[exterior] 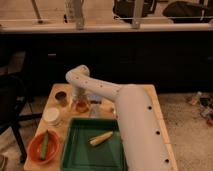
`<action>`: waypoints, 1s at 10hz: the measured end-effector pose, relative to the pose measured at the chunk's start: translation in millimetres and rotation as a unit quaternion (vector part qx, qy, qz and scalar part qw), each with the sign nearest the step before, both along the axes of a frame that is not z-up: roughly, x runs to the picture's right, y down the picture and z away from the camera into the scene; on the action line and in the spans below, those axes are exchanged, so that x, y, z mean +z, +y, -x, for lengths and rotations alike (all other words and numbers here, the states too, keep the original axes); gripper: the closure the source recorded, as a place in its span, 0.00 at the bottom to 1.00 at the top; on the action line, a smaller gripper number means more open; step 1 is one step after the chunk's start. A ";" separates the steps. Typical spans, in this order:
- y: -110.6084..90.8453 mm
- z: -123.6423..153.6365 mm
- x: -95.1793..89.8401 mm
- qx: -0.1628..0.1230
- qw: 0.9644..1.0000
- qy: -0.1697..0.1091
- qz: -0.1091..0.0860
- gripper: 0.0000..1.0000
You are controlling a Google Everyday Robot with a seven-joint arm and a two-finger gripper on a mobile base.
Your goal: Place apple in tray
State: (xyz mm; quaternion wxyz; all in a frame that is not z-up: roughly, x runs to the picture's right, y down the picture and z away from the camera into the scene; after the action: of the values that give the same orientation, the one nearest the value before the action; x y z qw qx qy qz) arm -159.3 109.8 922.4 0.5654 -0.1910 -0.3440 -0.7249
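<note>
Closely, hand (80, 101) hangs at apple (81, 107) beside cup (61, 98)

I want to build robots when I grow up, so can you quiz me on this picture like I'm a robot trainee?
1. True or false: the apple is already in the green tray.
2. What lies in the tray? A) a pale yellow long thing B) a blue ball C) nothing at all
3. Fill in: the claw is down at the wooden table, just past the tray's far rim, right at the ____.

Key: 1 false, the apple sits on the table beyond the tray. 2 A. 3 apple.
</note>
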 end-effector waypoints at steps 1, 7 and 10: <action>1.1 -1.1 1.9 0.000 1.000 0.000 0.003 0.47; -34.9 -13.6 -35.0 0.002 0.999 0.010 -0.038 1.00; -55.0 -15.4 -75.7 -0.008 0.998 0.011 -0.068 1.00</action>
State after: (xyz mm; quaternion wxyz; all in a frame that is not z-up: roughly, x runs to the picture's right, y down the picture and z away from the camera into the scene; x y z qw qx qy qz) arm -144.0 54.8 846.7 0.5754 -0.1625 -0.2860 -0.7488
